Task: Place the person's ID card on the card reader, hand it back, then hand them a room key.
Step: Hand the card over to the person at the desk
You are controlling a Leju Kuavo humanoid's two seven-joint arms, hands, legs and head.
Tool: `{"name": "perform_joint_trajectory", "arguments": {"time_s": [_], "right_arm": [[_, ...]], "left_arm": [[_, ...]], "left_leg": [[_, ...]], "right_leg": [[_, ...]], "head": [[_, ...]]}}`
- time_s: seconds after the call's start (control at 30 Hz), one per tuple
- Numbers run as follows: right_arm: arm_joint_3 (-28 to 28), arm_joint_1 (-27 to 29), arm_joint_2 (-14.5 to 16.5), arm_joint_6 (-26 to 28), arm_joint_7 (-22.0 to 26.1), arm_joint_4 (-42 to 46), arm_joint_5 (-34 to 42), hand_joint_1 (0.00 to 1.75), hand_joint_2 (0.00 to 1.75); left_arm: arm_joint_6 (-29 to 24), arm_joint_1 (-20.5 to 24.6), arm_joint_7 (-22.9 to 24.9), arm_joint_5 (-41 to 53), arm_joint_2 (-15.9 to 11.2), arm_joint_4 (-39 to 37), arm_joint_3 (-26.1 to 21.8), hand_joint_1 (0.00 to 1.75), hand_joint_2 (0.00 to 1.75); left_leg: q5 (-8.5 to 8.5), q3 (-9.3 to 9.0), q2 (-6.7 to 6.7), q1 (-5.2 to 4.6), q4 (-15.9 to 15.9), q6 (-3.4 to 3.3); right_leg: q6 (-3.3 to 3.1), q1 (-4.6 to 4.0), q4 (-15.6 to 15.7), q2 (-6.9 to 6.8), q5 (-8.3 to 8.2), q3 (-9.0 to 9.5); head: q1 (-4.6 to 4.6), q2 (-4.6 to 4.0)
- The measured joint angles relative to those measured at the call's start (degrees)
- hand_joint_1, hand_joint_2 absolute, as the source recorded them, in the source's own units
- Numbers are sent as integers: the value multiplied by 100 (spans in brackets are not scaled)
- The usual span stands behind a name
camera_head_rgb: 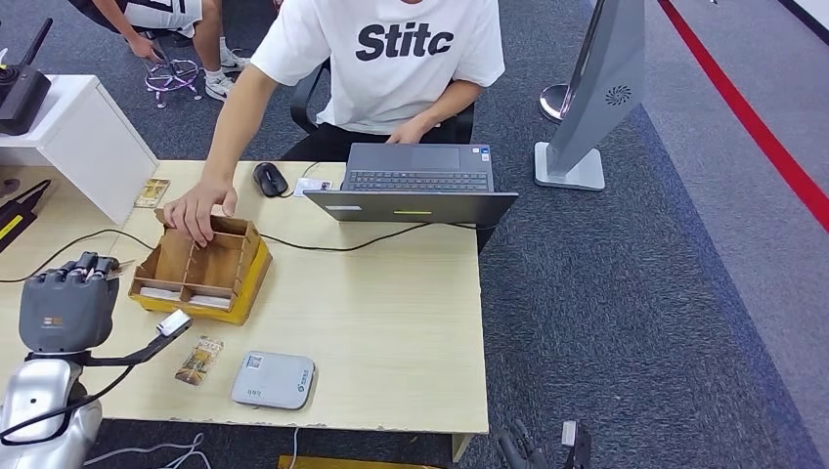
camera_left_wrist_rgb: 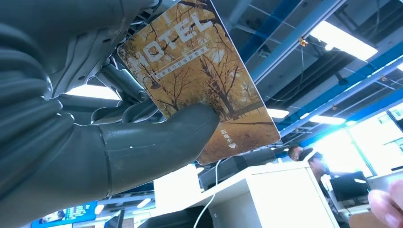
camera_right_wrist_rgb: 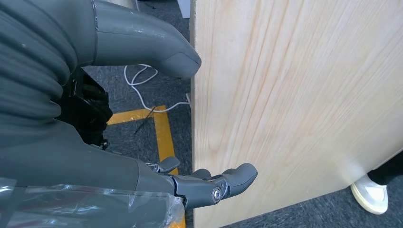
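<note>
While raised, left hand (camera_left_wrist_rgb: 142,137) pinches room key (camera_left_wrist_rgb: 199,76) (thumb pressing) | right hand (camera_right_wrist_rgb: 190,118) spread, empty.

Counter (camera_head_rgb: 391,313), pale wood: divided wooden box (camera_head_rgb: 200,269) on yellow base, grey card reader (camera_head_rgb: 273,379), card (camera_head_rgb: 199,360), laptop (camera_head_rgb: 415,183), mouse (camera_head_rgb: 270,179), black cable (camera_head_rgb: 371,241).

Head cam: high, looking down on table (camera_head_rgb: 391,322). L wrist cam: close, facing up to ceiling. R wrist cam: close beside table (camera_right_wrist_rgb: 304,95) edge, shared w/ head.
</note>
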State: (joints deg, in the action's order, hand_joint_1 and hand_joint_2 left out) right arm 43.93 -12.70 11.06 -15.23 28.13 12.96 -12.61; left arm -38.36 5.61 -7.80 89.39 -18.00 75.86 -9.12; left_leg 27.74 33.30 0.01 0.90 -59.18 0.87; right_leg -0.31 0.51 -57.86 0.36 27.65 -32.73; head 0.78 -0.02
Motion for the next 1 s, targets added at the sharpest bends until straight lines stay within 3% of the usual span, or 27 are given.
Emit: {"name": "perform_joint_trajectory", "arguments": {"time_s": [0.23, 0.33, 0.5, 0.77, 0.9, 1.0], "right_arm": [[0, -1, 0, -1, -2, 0, -5, 0, 175], [0, -6, 0, 1, -20, 0, -21, 0, 175], [-1, -52, 5, 9, -75, 0, -74, 0, 175], [-2, -122, 42, 12, -105, 0, -135, 0, 175], [-2, -123, 55, 0, -104, 0, -141, 0, 175], [-2, -121, 65, -11, -101, 0, -147, 0, 175]], "left_arm": [[61, 55, 8, 1, 78, 46, -83, 175, 175], [335, 225, 236, 1, 62, 42, -74, 175, 175], [999, 934, 1088, 3, -110, -223, 323, 175, 175], [1127, 1894, 1469, 3, -260, -1182, 1055, 175, 175], [1102, 2024, 1522, 3, -266, -1336, 1308, 0, 175], [1066, 2029, 1540, 3, -265, -1371, 1369, 0, 175]], "left_leg": [[0, 1, 0, 0, 0, 0], [-2, 1, -2, 0, -1, 1], [-11, 2, -9, 1, -2, 1], [-22, 4, -20, 1, -2, 2], [-23, 4, -19, 0, -2, 3], [-22, 4, -18, 0, -2, 3]], "right_leg": [[0, 0, 0, -1, 0, 0], [0, 0, 0, -3, 0, -1], [-6, -1, -1, -8, -9, 0], [-10, -1, -3, -17, -14, 0], [-9, -1, -3, -15, -15, -1], [-9, -1, -3, -13, -15, -1]], "head": [[1, 0], [0, 0], [-1, 0], [-1, 0], [-1, 0], [0, 0]]}}
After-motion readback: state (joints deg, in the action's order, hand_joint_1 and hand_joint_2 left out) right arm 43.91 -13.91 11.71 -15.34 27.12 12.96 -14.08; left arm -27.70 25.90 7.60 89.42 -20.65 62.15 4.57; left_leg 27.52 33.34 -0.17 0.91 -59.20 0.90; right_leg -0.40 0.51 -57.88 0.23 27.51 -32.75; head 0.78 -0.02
